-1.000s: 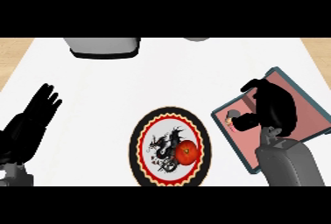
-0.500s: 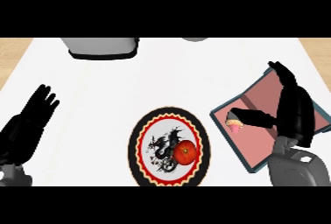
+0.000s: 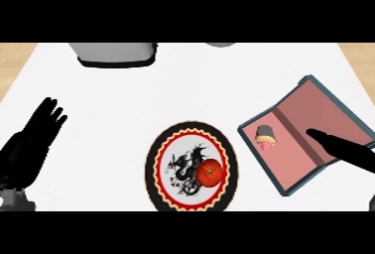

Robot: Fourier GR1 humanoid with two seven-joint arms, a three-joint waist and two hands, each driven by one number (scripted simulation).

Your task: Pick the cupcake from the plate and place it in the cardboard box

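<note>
Cupcake (image 3: 265, 137) position: lying on its side on the pink floor of the cardboard box (image 3: 333, 118), in the compartment nearest the plate (image 3: 156, 151) and close to the box's left corner. No hand touches it. The plate carries only its dragon pattern and a red tomato-like item (image 3: 210, 172). Right hand (image 3: 347, 151): visible at the right edge as a dark, straight shape extended over the box's right-hand compartment, apart from the cupcake and holding nothing; the fingers appear straight, not curled. Left hand (image 3: 33, 140): open, fingers up, resting at the left edge, well apart from the plate. Judged step: placement complete, release made, leaving only withdrawal. Next move requirement: draw the right hand clear of the box without brushing the box wall or nudging the cupcake
</note>
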